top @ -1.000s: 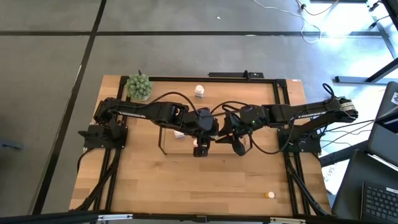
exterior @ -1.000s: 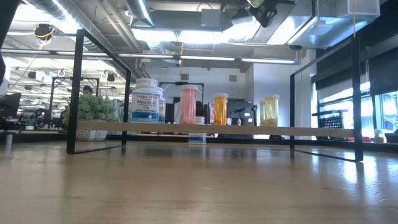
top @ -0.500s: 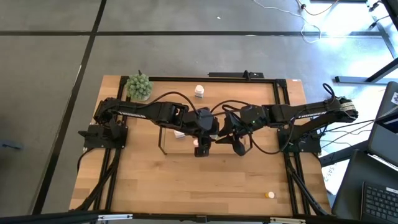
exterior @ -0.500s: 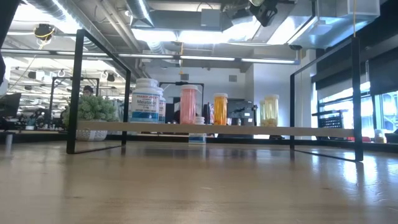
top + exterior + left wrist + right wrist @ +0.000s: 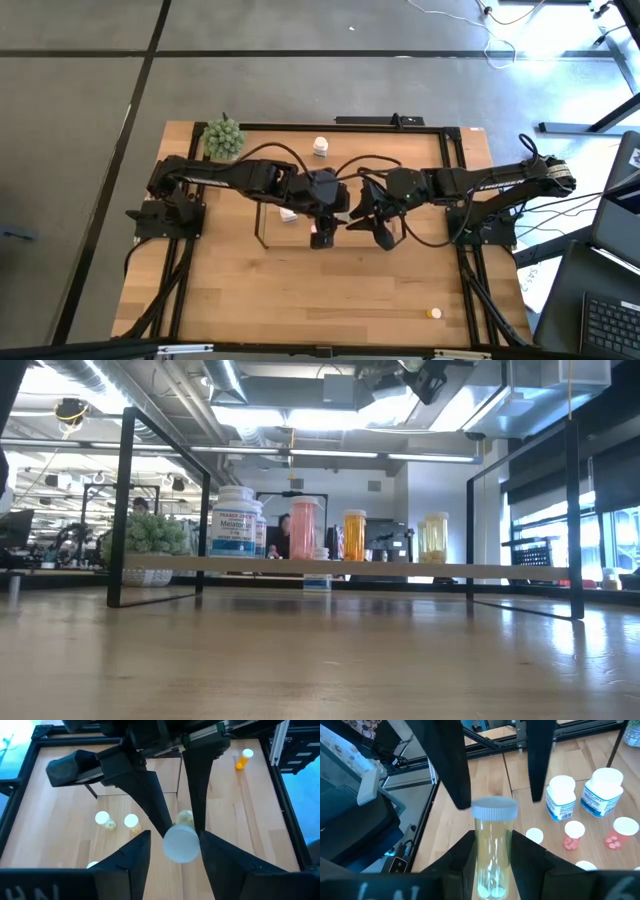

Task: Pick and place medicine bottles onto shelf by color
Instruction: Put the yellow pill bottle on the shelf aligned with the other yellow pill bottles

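Both arms over shelf [image 5: 268, 228]. Left gripper [image 5: 172, 851] jaws apart, straddling white-capped bottle [image 5: 180, 841], not pinching. Right gripper [image 5: 492, 854] clamped on clear yellow bottle [image 5: 493, 847].

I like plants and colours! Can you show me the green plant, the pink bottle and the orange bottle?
Round green plant [image 5: 223, 138]: high view, its leafy top.
Pink see-through bottle [image 5: 304, 532]: low view, its body.
Orange see-through bottle [image 5: 354, 538]: low view, its body.
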Controlling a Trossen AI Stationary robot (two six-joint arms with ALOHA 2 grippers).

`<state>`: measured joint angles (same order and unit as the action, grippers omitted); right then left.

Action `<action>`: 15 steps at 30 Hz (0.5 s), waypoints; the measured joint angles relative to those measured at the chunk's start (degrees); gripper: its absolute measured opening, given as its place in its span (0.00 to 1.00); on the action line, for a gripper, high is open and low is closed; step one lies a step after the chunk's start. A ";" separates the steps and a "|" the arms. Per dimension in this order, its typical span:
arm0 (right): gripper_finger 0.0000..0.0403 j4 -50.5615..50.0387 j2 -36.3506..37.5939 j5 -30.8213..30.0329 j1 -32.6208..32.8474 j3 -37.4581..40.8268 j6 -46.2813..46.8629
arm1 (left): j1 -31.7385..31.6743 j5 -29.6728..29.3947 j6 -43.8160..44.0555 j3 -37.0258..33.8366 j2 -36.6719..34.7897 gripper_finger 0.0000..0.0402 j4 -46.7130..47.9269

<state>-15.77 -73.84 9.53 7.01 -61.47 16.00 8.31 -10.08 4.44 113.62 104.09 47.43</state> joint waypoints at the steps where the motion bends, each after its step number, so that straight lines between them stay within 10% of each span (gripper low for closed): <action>1: 0.27 0.00 0.01 0.01 0.00 0.00 -0.04 | -0.02 -0.01 -0.08 0.00 -0.08 0.41 0.01; 15: 0.27 -1.46 5.67 -15.66 4.39 0.00 -1.41 | -0.04 -1.88 -0.12 -0.09 -2.79 0.41 1.19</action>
<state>-17.23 -68.17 -6.13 11.39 -61.47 14.59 8.27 -11.96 4.32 113.54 101.30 48.62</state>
